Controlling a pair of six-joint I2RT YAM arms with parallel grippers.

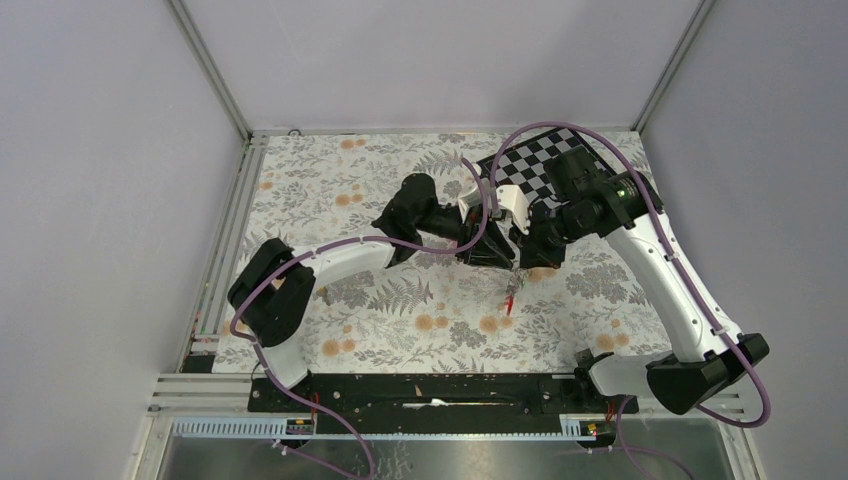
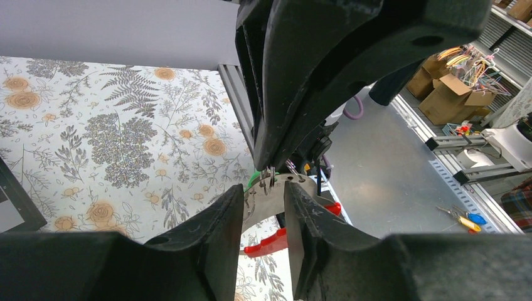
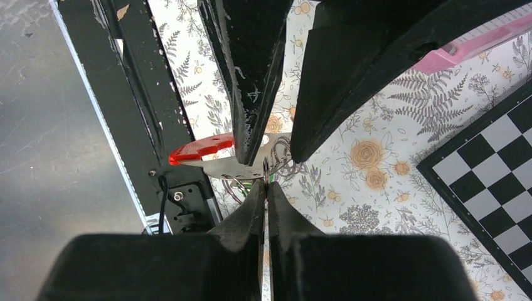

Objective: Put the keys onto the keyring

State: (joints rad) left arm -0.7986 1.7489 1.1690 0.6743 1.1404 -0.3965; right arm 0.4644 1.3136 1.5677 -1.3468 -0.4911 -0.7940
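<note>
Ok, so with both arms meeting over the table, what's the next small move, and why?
Probably close the left gripper firmly on the grey side of the keyring: its jaws straddle it, but a firm hold is unclear. The right gripper is pinched shut on a small wire ring right beside it, so steadying comes first.

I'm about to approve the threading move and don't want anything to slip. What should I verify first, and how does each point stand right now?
1. Right gripper is shut on the wire ring: ok.
2. Left gripper straddles the grey side of the keyring: ok.
3. Left grip on it is firm: cannot tell.
4. Keyring is up off the table: ok.
5. Red bar is pushed open for threading: cannot tell.
6. Wire ring is threaded onto the keyring: cannot tell, the fingers hide it.
</note>
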